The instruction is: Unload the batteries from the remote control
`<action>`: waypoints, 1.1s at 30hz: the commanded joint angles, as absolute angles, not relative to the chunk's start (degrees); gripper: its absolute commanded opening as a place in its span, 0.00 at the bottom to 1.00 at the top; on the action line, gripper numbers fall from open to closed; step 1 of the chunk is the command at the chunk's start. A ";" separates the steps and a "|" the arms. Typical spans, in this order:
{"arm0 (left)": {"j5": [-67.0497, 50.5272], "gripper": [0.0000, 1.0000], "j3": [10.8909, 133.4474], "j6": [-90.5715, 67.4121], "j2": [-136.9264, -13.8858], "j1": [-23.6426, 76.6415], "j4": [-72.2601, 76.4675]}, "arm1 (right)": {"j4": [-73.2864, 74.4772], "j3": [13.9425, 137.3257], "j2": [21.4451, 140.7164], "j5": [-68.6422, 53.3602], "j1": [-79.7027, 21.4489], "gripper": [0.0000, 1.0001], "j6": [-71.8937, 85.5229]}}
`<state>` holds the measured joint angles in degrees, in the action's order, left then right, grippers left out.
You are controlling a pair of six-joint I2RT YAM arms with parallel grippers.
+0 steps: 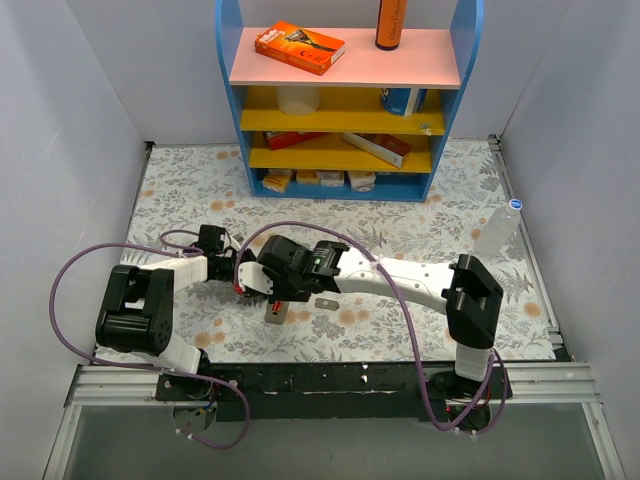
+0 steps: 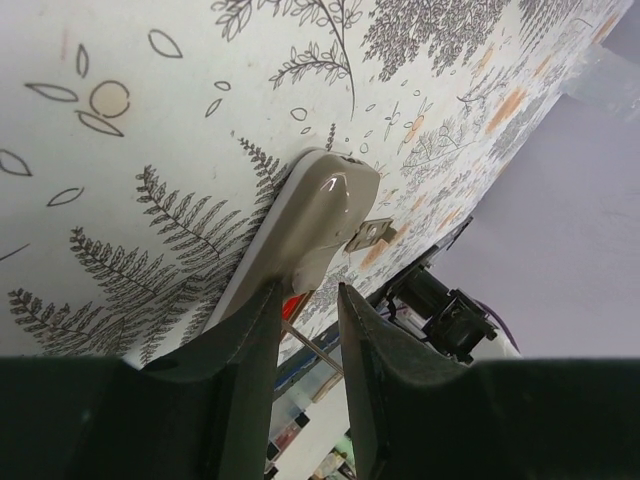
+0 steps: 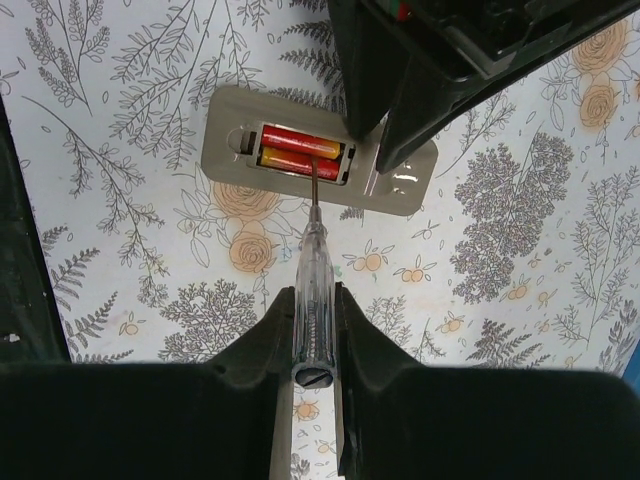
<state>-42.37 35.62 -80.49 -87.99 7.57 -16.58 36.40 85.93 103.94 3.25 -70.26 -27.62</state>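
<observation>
Floral-print table (image 1: 420, 240), blue shelf unit (image 1: 345, 100) at far edge; orange box (image 1: 300, 47) on top, print too small to read. Remote control (image 3: 228, 120) lies near centre, recess up, both batteries (image 3: 298, 150) seated. Left pincer (image 2: 308, 298) covers its end. Right pincer (image 3: 312, 320) is closed on a clear screwdriver (image 3: 308, 270), tip in the recess. Small grey plate (image 2: 370, 234) lies just right.

Right wrist view: the black left fingers (image 3: 362, 100) cover a stretch of the slim grey plastic remote control (image 3: 225, 125). Whether they clamp it or only press on it, we cannot tell. Where the clear-handled screwdriver (image 3: 312, 270) tip meets the two red cylindrical batteries (image 3: 295, 140) is too fine to make out.

Left wrist view: the remote's near end is lost behind those fingers. A red sliver (image 2: 292, 306) shows in the gap, too little for us to name.

Top view: the orange bottle (image 1: 393, 24) is cropped by the upper edge.
</observation>
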 commanded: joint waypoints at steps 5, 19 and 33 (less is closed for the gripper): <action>-41.14 0.29 31.38 -82.44 -88.07 9.84 -19.25 | 44.11 95.60 118.20 4.13 -71.19 0.01 -26.02; -39.90 0.27 31.38 -82.44 -88.50 9.84 -19.25 | 33.33 83.44 115.58 2.20 -70.67 0.01 -27.95; -41.22 0.26 30.94 -82.53 -90.53 11.78 -17.75 | 14.07 60.91 100.20 -1.14 -69.43 0.01 -25.40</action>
<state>-41.89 34.11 -83.05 -87.50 7.57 -14.33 16.25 68.23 95.77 1.61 -70.13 -26.74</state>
